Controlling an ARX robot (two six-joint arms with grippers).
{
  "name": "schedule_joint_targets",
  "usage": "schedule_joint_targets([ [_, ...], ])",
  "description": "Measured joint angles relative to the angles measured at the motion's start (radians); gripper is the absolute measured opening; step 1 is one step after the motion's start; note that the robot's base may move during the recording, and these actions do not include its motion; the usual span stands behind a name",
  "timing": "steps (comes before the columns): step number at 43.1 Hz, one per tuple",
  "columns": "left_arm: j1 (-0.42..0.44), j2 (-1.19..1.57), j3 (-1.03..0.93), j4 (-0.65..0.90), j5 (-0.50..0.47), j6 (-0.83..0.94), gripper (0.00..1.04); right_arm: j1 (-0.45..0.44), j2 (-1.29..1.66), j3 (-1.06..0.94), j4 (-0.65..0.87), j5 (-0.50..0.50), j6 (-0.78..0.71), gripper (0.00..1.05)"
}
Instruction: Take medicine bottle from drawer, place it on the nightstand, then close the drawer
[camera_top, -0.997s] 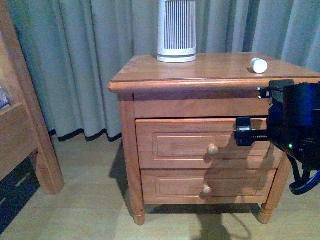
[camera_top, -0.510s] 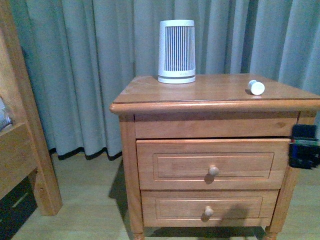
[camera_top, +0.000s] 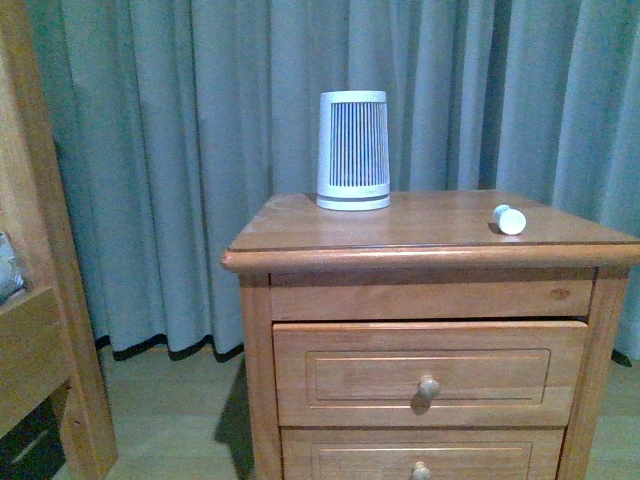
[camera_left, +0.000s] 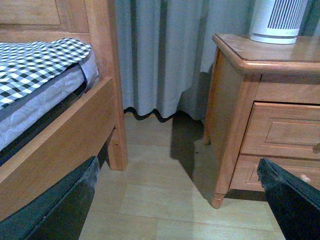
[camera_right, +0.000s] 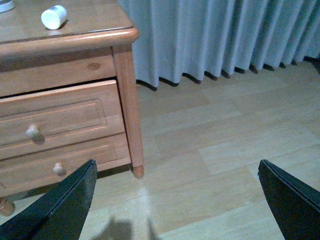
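The medicine bottle (camera_top: 509, 219), tiny, white and round, lies on its side on the nightstand (camera_top: 300, 236) top near the right edge; it also shows in the right wrist view (camera_right: 53, 16). The upper drawer (camera_top: 430, 372) with its round knob (camera_top: 428, 387) looks pushed in, or nearly so; it shows too in the right wrist view (camera_right: 60, 119). Neither gripper is in the front view. My left gripper (camera_left: 177, 200) is open and empty above the floor between bed and nightstand. My right gripper (camera_right: 175, 200) is open and empty above the floor, right of the nightstand.
A tall white-grey ribbed cylinder (camera_top: 353, 151) stands at the back of the nightstand top. The lower drawer (camera_top: 420, 462) is shut. A wooden bed frame (camera_left: 60, 140) with a checked mattress (camera_left: 35, 60) stands to the left. Grey curtains (camera_top: 180, 150) hang behind.
My right gripper, in front of the upper drawer a second ago, has drawn back out of the front view. The camera view has risen, so the nightstand sits lower in the picture.
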Motion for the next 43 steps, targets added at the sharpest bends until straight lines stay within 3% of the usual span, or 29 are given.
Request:
schedule_joint_targets([
  [3,0.0,0.0,0.0,0.0,0.0,0.0,0.98,0.024,-0.115,-0.003,-0.117,0.0,0.016,0.98],
  [8,0.0,0.0,0.0,0.0,0.0,0.0,0.98,0.027,-0.134,-0.007,-0.125,-0.014,0.02,0.98],
  [11,0.0,0.0,0.0,0.0,0.0,0.0,0.98,0.001,-0.195,-0.086,0.042,-0.266,-0.047,0.83],
  [13,0.0,0.0,0.0,0.0,0.0,0.0,0.98,0.001,-0.225,-0.103,0.068,-0.356,-0.072,0.75],
  [16,0.0,0.0,0.0,0.0,-0.001,0.0,0.98,-0.001,-0.321,-0.12,-0.014,-0.376,-0.093,0.59],
  [27,0.0,0.0,0.0,0.0,0.0,0.0,0.98,-0.004,-0.378,-0.159,-0.019,-0.378,-0.112,0.02],
  [43,0.0,0.0,0.0,0.0,0.0,0.0,0.98,-0.004,-0.425,-0.203,-0.014,-0.379,-0.115,0.03],
])
